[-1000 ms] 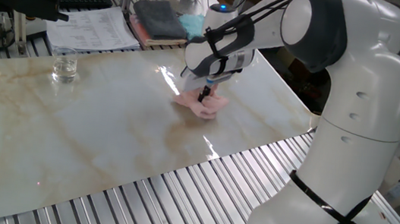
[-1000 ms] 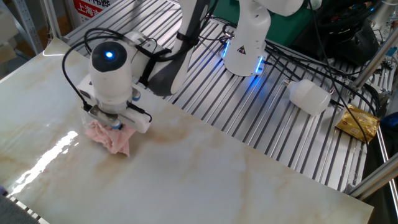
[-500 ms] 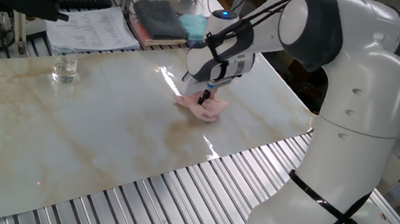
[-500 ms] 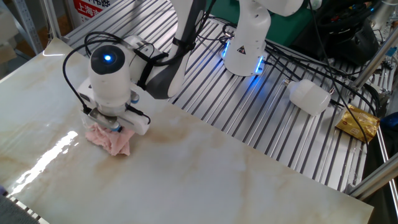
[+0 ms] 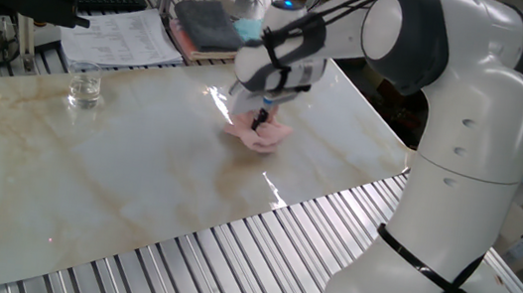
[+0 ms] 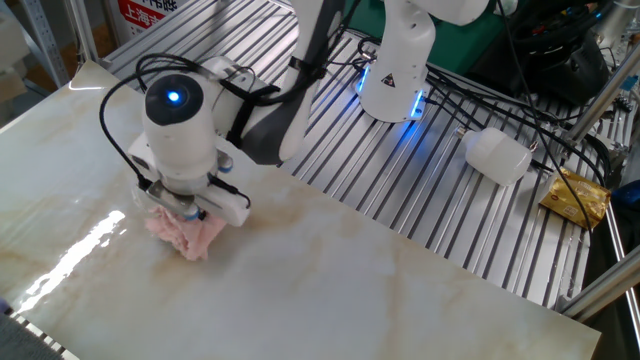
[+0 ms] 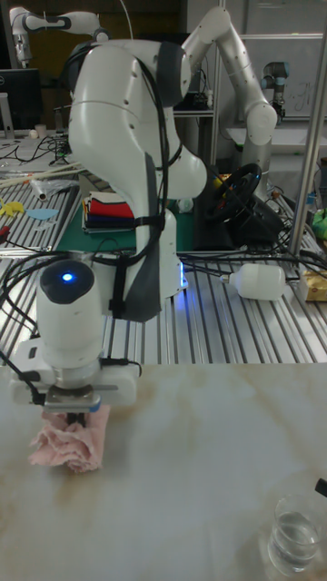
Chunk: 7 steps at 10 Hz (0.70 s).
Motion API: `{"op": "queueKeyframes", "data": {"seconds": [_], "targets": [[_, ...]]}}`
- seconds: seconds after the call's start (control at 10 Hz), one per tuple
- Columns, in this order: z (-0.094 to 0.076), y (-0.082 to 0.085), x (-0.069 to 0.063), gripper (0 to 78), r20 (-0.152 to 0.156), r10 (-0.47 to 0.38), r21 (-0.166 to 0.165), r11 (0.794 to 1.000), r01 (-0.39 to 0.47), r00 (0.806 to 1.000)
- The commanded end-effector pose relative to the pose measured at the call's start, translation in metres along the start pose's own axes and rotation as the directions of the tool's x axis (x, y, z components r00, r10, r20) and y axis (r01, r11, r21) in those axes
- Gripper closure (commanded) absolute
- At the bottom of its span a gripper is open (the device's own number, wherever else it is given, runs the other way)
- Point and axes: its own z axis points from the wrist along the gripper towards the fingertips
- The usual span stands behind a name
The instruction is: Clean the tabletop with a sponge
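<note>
One pink sponge [image 5: 256, 134] lies on the one marble worktop [image 5: 119, 169]. One clear glass [image 5: 84, 85] stands there too. Several folded cloths [image 5: 218, 26] sit beyond its far edge.

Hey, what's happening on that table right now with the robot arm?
The arm's gripper is holding a crumpled pink sponge, wiping the marble-look tabletop. The fingers are buried in the sponge, pinching it. A faint brownish smear lies on the tabletop beside it. A glass stands apart, farther along the sheet.
</note>
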Motion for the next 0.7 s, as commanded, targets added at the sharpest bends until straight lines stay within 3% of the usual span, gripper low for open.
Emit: {"op": "queueKeyframes", "data": {"seconds": [0.1,0.3,0.5,0.7], "targets": [[-0.042,0.044,-0.016,76.4,-0.041,0.075,-0.051,0.996,-0.077,0.996],[-0.061,0.057,-0.014,76.4,-0.042,0.091,-0.059,0.994,-0.093,0.995],[-0.069,0.065,-0.013,76.4,-0.042,0.107,-0.065,0.992,-0.110,0.993],[-0.076,0.053,-0.007,76.4,-0.058,0.126,-0.050,0.990,-0.129,0.990]]}}
